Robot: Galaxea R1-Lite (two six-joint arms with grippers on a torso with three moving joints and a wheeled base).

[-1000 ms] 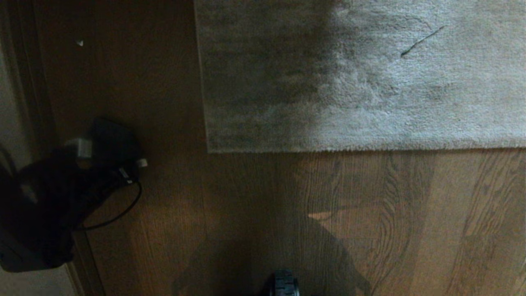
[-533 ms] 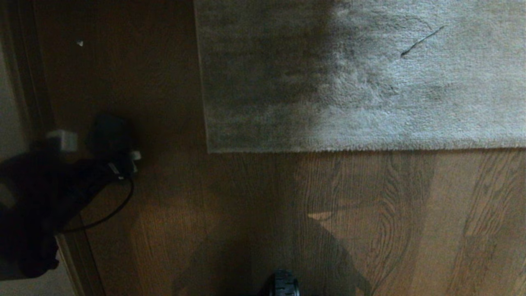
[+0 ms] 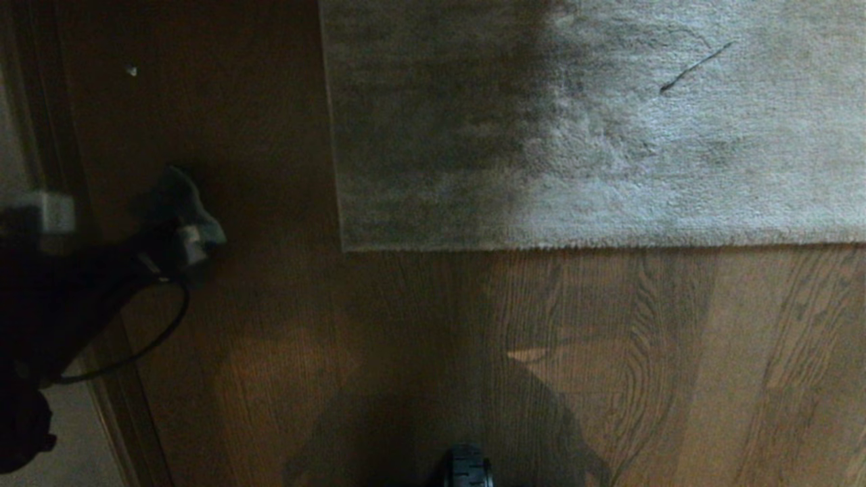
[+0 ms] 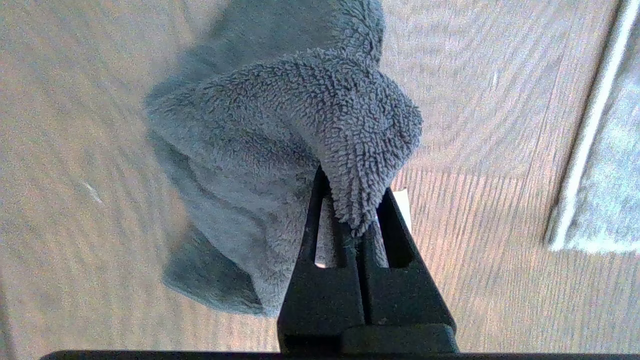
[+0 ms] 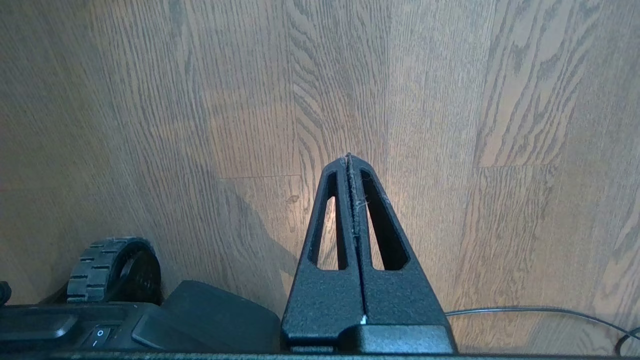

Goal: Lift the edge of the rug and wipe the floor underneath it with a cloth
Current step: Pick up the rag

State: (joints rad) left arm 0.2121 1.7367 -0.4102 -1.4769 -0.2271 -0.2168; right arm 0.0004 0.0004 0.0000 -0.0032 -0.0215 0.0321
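Cloth in my left jaws, rug corner off to the right

Left gripper (image 4: 350,220) pinches the cloth (image 4: 280,145) over the floor (image 3: 406,352); the rug edge (image 3: 541,245) lies flat, its border running sideways. Right gripper (image 5: 350,160) jaws pressed together, empty.

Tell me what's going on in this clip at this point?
The left gripper is shut on the cloth and holds it above the floor, off to the left of the rug edge. The rug lies flat, not yet lifted, so no wiping underneath has begun. The right gripper is shut and empty, parked over bare floor beside the robot's wheel.
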